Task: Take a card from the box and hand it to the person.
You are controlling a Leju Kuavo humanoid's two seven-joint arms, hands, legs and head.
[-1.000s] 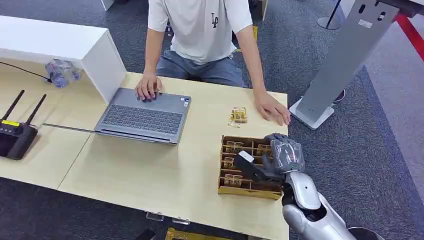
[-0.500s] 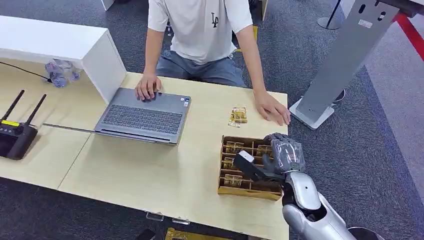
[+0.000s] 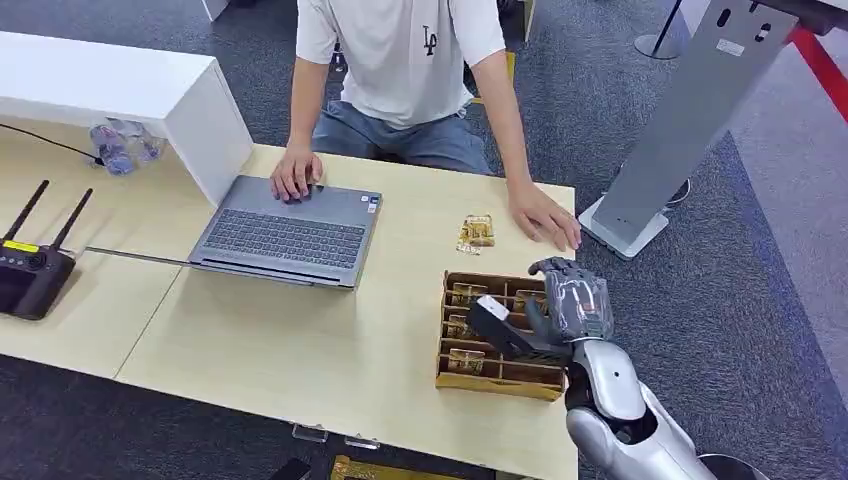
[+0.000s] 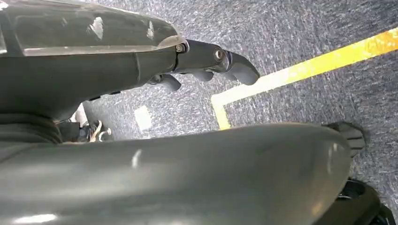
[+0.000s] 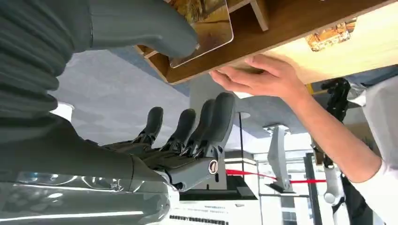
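Card box (image 3: 497, 335), brown and divided into compartments, stands near the tabletop's (image 3: 300, 340) front right corner in the head view, and we see gold-printed cards (image 3: 467, 294) lying in several of its compartments. Our right hand (image 3: 560, 310) hovers over the box's right half, fingers spread and thumb pointing toward the box's middle; we see nothing between them. Near the far right edge of the tabletop lies a loose card (image 3: 477, 232), and just beside it rests the person's hand (image 3: 545, 217), flat on the wood. The person's other hand (image 3: 296, 173) rests on the far edge of an open laptop (image 3: 288, 236) toward the far left of the tabletop. A black remote controller with two antennas stands on the adjoining table at the left. In the left wrist view, our left hand (image 4: 206, 61) hangs above grey carpet crossed by a yellow line (image 4: 300, 70); its fingers curl slightly and we see nothing in them. In the right wrist view, the right hand's thumb (image 5: 141, 28) lies against a card (image 5: 206, 28) in the box (image 5: 281, 23), while the fingers (image 5: 197, 126) stand apart from the thumb; the person's hand (image 5: 263, 77) lies flat just beyond the box wall.
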